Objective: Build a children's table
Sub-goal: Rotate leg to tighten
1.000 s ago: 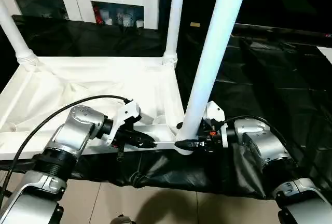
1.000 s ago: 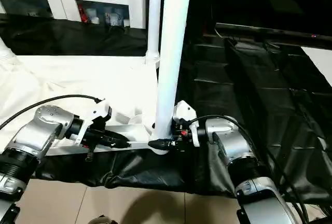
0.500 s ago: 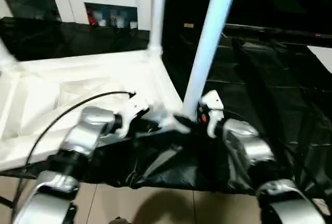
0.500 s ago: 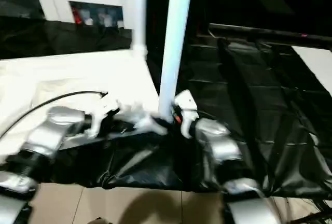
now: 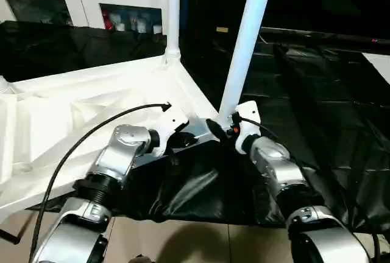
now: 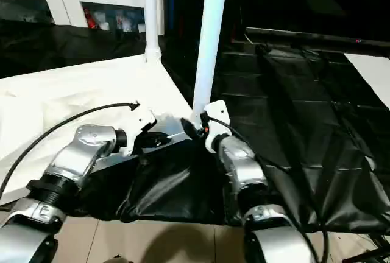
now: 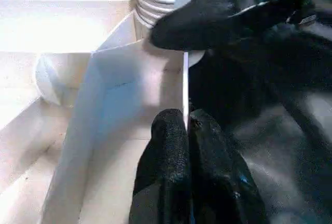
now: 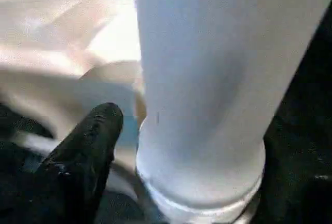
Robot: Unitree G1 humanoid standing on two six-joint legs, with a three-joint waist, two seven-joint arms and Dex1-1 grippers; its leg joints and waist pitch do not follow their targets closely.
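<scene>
Item: all-white plastic children's table top (image 5: 91,101), rectangular, lying upside down on the large black-covered work table (image 5: 317,92), ribbed underside facing up, near edge at the front edge of the black cover.

Fitted parts: long white tapered tubular leg (image 5: 247,38), upright and slightly tilted, foot seated in the near right corner socket of the top. Second white tubular leg (image 5: 172,13), upright in the far right corner socket. Ringed white stub of a third corner (image 5: 3,84) at the left picture edge.

Left gripper (image 7: 185,130): two black fingers pressed together on the thin white rim wall of the top, pinching it just beside the near right corner socket. Silver left forearm (image 5: 116,159) with a black cable (image 5: 79,144) looping over it.

Right gripper (image 5: 214,128): at the base of the near leg; one black finger (image 8: 85,151) lying against the leg's ribbed foot, second finger hidden behind the tube, the hand partly spread and opening. Seen also from the left wrist, curled over the ribbed collar above the pinched rim.

Surroundings: white cabinet with glass doors (image 5: 79,4) behind the work table, small items on its shelves; pale tiled floor (image 5: 183,245) below the front edge.
</scene>
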